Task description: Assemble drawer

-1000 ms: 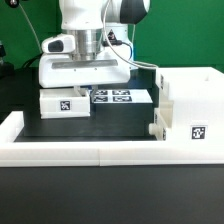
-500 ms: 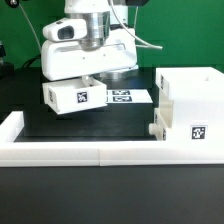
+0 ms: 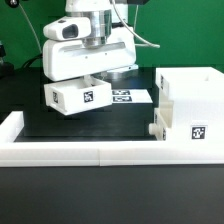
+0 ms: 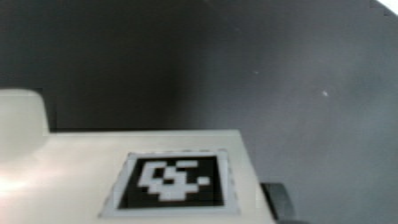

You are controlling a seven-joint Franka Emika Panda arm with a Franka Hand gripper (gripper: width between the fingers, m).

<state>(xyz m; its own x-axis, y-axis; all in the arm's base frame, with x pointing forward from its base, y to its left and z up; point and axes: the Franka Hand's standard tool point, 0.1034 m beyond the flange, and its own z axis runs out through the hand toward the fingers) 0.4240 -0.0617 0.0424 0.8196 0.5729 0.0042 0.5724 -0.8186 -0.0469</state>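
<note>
Clearly one small tray (image 3: 76,96) of the drawer set is held off the black table (image 3: 80,130), tilted, with its marker face turned toward the exterior camera. The gripper (image 3: 88,78) is seen just above it, and its fingers are partly seen at the tray's far right wall, one inside it and one outside, so they stand only a little apart; a grip on that wall is judged likely, since the tray hangs clear of the table. In the wrist view the tray's outer side wall with its marker (image 4: 175,182), its knob and a bit of a finger are seen against the dark table.

The large box casing (image 3: 190,105) is set at the exterior view's right, with a small knob-like part at its front corner. The marker board (image 3: 125,97) lies flat behind the lifted tray, and a low white rail (image 3: 70,152) borders the front.

The tray is judged light, stiff and thin-walled, with smooth plastic that may slip or swing if pinched near one end. A hold across one wall, near its middle, is judged best, so that it can be levelled before being slid into the casing's opening
</note>
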